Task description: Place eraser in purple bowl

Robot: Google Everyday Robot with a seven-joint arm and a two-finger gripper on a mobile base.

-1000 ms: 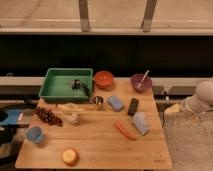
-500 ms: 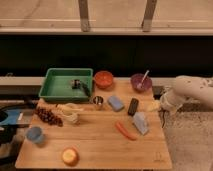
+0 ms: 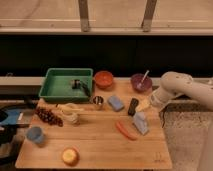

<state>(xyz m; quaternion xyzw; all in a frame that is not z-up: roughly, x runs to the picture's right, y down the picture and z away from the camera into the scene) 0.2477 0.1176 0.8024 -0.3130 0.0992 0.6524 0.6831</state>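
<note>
The eraser [image 3: 133,106], a small black oblong block, lies on the wooden table [image 3: 95,145] right of the light-blue block [image 3: 116,103]. The purple bowl [image 3: 141,83] stands behind it at the back right, with a thin white stick leaning in it. My white arm [image 3: 172,89] reaches in from the right. My gripper [image 3: 145,105] is low over the table, just right of the eraser and in front of the purple bowl.
An orange-red bowl [image 3: 104,79] and a green tray [image 3: 66,84] stand at the back. A grey-blue lumpy thing [image 3: 141,122] and a carrot [image 3: 125,130] lie in front of the eraser. A metal cup [image 3: 98,102], grapes [image 3: 48,116], a blue cup [image 3: 34,135] and a round fruit [image 3: 70,156] sit to the left.
My arm has swung in from the right edge of the table, leftward, until the gripper is beside the eraser. The objects on the table have not moved.
</note>
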